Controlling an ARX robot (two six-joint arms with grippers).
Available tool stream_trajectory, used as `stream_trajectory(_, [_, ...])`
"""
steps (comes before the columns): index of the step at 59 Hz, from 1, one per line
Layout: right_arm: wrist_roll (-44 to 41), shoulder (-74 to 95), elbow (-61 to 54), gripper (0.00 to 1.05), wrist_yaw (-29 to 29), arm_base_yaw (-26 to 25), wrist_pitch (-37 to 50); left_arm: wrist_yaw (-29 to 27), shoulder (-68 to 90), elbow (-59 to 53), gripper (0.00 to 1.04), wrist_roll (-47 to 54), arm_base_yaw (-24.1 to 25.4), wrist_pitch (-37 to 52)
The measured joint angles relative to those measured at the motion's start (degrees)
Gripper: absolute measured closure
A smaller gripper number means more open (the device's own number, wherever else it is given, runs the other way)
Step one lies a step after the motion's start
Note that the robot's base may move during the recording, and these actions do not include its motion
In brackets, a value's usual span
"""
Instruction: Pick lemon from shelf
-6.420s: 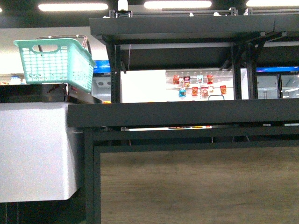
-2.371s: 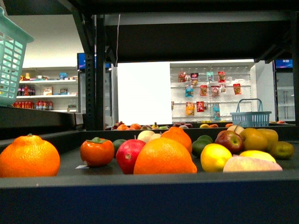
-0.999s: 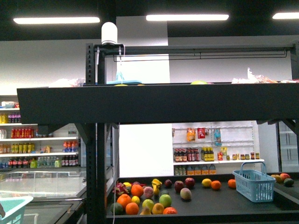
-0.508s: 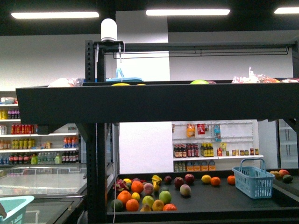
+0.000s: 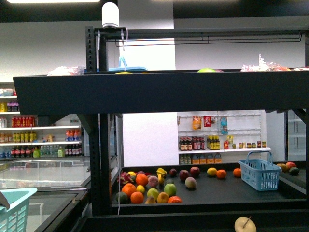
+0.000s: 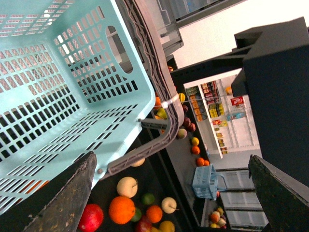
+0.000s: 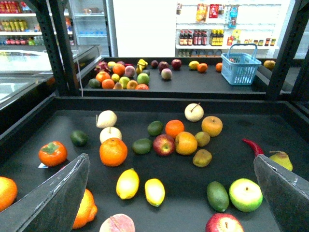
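Observation:
In the right wrist view two bright yellow lemons lie side by side on the black shelf tier [image 7: 188, 186]: one lemon [image 7: 128, 183] and a second lemon [image 7: 155, 191]. My right gripper [image 7: 169, 200] hovers above and in front of them, open, nothing between its fingers [image 7: 50, 198]. The left wrist view shows my left gripper [image 6: 174, 193] open, beside a teal basket [image 6: 53, 92] with a grey handle [image 6: 145, 154], above fruit on the tier. The shelf's upper tier [image 5: 159, 92] spans the front view; neither gripper shows there.
Around the lemons lie an orange [image 7: 113, 151], a persimmon [image 7: 52, 152], a red apple [image 7: 164, 144], an avocado [image 7: 217, 195], a green apple [image 7: 245, 194] and a red chilli [image 7: 253, 146]. A blue basket [image 7: 240, 67] stands on the far rack. A cream apple [image 5: 245, 224] shows at the front view's lower edge.
The front view has shifted: the rack's upper tier now sits higher in the picture, and a cream apple has come into view at the bottom edge. No gripper shows in those frames.

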Motion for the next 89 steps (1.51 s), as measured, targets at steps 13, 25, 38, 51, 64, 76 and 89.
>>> stream_trajectory(13, [0.02, 0.00, 0.00, 0.02, -0.02, 0.00, 0.00, -0.11, 15.39, 5.60, 0.08, -10.67, -1.22, 8.87])
stream_trajectory(25, [0.02, 0.00, 0.00, 0.02, 0.00, 0.00, 0.00, -2.43, 25.70, 10.64, 0.08, -17.62, -4.98, 17.00])
stream_trajectory(38, [0.02, 0.00, 0.00, 0.02, 0.00, 0.00, 0.00, -5.66, 32.59, 16.35, 0.08, -18.27, -7.32, 19.67])
stream_trajectory(51, [0.02, 0.00, 0.00, 0.02, 0.00, 0.00, 0.00, -7.74, 38.27, 22.56, 0.08, -18.25, -9.31, 19.39])
stream_trajectory(64, [0.02, 0.00, 0.00, 0.02, -0.02, 0.00, 0.00, -9.09, 40.81, 25.70, 0.22, -16.52, -10.54, 17.53])
stream_trajectory(76, [0.02, 0.00, 0.00, 0.02, 0.00, 0.00, 0.00, -9.92, 41.90, 28.85, 0.59, -13.90, -10.54, 14.12])
stream_trajectory(89, [0.02, 0.00, 0.00, 0.02, 0.00, 0.00, 0.00, -10.12, 42.62, 29.20, 0.90, -13.62, -10.54, 12.74])
